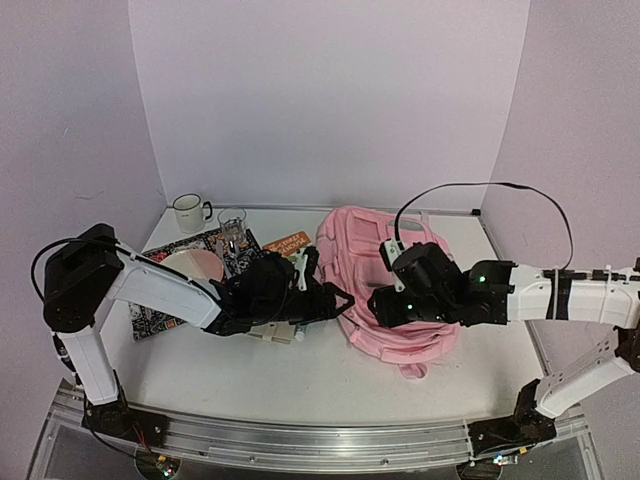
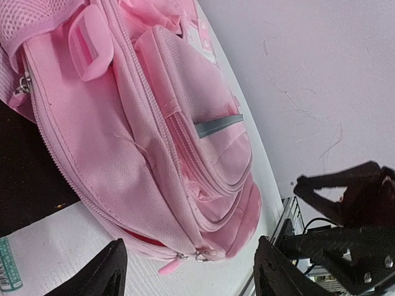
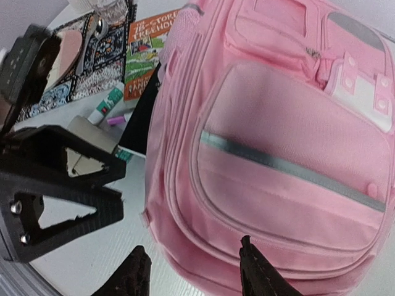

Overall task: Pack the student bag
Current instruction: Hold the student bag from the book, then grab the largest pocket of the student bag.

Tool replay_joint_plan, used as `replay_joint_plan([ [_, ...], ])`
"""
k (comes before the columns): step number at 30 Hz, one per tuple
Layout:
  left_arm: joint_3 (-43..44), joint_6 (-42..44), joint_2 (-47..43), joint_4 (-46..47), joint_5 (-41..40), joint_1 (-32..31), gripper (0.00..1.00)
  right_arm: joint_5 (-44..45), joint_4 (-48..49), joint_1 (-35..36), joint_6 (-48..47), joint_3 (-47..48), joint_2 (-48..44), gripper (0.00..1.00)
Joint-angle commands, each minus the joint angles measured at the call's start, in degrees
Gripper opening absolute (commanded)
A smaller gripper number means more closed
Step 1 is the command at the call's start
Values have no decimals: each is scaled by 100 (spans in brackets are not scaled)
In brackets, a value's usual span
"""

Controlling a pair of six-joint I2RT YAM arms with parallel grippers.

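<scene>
The bag (image 1: pixel 350 250) lies flat on the table (image 1: pixel 300 380), right of centre, long axis running near to far, handle end toward the back wall. Packing is judged barely begun (book (image 3: pixel 148 52) and glue stick (image 3: pixel 103 106) are seen outside it). The left gripper (image 2: pixel 191 271) and right gripper (image 3: pixel 194 271) are spread, with nothing held.

My left arm (image 1: pixel 165 285) reaches from its base at the lower left of the top view toward the centre, forearm low and nearly level, wrist pointing right. Its jaws stand apart, the dark fingertips (image 2: pixel 108 274) at the bottom edge of the left wrist view with nothing between them. My right arm (image 1: pixel 560 293) stretches in from the right edge, wrist pointing left. Its jaws are parted too and hold nothing. The two wrists face each other, close together near mid-frame.
</scene>
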Motion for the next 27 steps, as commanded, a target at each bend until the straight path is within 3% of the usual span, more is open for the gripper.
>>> replay_joint_plan([
  [1,425,-561,386,246,275,41,70,258,-351,427,568,-188,-305,50],
  [4,590,-754,608,294,457,45,65,323,-380,672,896,-280,-226,50],
  [8,733,-944,752,368,543,41,51,404,-369,1027,1347,-331,45,50],
  [12,742,-1185,736,467,561,45,11,440,-275,1145,1425,-269,462,50],
  [14,711,-1311,703,516,561,45,3,458,-216,1147,1460,-217,614,50],
  [27,648,-2180,609,1014,638,-25,0,1257,14,1149,2127,134,1517,42],
])
